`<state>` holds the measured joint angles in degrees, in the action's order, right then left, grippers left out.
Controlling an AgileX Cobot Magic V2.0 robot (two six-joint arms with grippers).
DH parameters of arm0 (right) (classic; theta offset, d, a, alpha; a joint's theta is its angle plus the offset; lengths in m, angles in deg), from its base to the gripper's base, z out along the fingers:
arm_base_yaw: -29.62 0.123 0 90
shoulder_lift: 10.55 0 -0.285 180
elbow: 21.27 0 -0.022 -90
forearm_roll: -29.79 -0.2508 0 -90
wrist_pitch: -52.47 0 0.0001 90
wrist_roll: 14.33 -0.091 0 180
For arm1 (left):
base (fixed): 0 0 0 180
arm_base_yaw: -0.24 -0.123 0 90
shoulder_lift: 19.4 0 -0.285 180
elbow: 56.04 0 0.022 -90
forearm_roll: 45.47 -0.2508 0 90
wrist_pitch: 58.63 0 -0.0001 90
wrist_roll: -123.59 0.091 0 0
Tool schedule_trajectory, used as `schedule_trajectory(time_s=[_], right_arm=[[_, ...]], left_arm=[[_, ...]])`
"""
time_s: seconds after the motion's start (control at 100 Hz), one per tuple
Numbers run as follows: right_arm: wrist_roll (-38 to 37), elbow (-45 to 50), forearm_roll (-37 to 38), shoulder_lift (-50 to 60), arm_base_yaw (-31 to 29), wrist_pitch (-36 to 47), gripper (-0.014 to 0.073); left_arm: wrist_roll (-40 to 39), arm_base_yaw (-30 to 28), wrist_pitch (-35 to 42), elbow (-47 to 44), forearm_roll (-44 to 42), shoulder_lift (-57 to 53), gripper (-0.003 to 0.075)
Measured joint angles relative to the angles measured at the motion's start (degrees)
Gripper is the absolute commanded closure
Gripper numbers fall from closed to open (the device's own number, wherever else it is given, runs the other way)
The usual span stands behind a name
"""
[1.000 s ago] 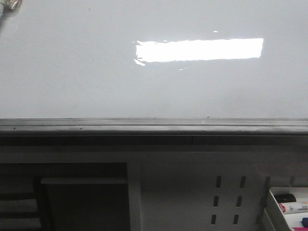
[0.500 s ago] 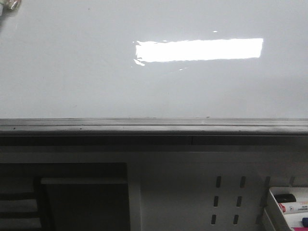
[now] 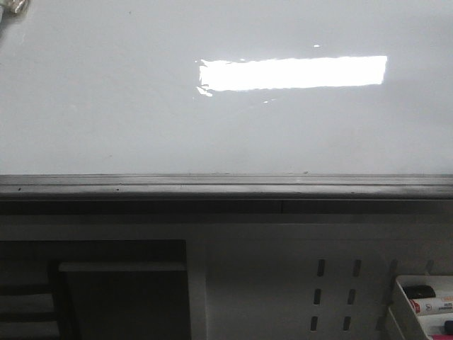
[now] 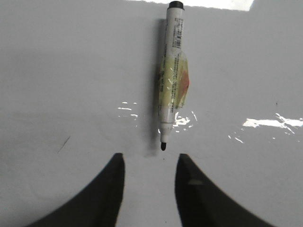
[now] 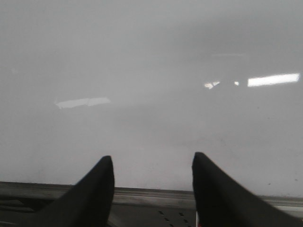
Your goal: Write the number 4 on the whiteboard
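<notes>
- One whiteboard [image 3: 106, 106], glossy, fills the upper front view; a bright rectangular glare patch [image 3: 291, 73] sits on it. No drawn stroke of the number 4 can be made out on the surface in any view.
- Dark grey edge rail [image 3: 226, 185] runs along the board's lower edge.
- Marker [image 4: 171, 75], uncapped, lies flat on the board in the left wrist view, black tip toward the left gripper [image 4: 148, 182]; yellowish tape wraps its barrel.
- Left fingers [image 4: 106, 198] spread apart, holding nothing; marker tip just beyond them, not touching.
- Right gripper [image 5: 152, 182]: fingers [image 5: 97, 194] apart, empty, over the board near the rail.
- Below the rail, a grey perforated panel [image 3: 283, 283]; a tray [image 3: 403, 297] with markers sits at the lower right.
</notes>
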<state>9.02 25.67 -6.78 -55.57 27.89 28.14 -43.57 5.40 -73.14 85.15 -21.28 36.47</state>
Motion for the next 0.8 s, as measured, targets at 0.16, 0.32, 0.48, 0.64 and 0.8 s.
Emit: schedule_trajectory(time_s=[0.16,0.32,0.48,0.64,0.8], right_arm=[[0.09,0.00,0.00,-0.15,0.00,0.20,0.0211],[0.13,0.00,0.00,-0.15,0.00,0.48,0.0211],[0.34,0.00,0.00,-0.15,0.00,0.48,0.0211],[0.58,0.00,0.00,-0.15,0.00,0.48,0.0211],[1.78,0.00,0.00,-0.15,0.00,0.48,0.0211]], left_arm=[[0.53,3.05,2.50,3.82,0.00,6.85,0.0343],[1.77,6.24,5.13,7.34,0.00,13.08,0.0393],[2.02,6.52,6.77,9.91,0.00,18.07,0.0395],[2.15,6.52,7.48,11.08,0.00,21.29,0.0395],[2.15,6.52,9.35,11.40,-0.36,22.71,0.0395]])
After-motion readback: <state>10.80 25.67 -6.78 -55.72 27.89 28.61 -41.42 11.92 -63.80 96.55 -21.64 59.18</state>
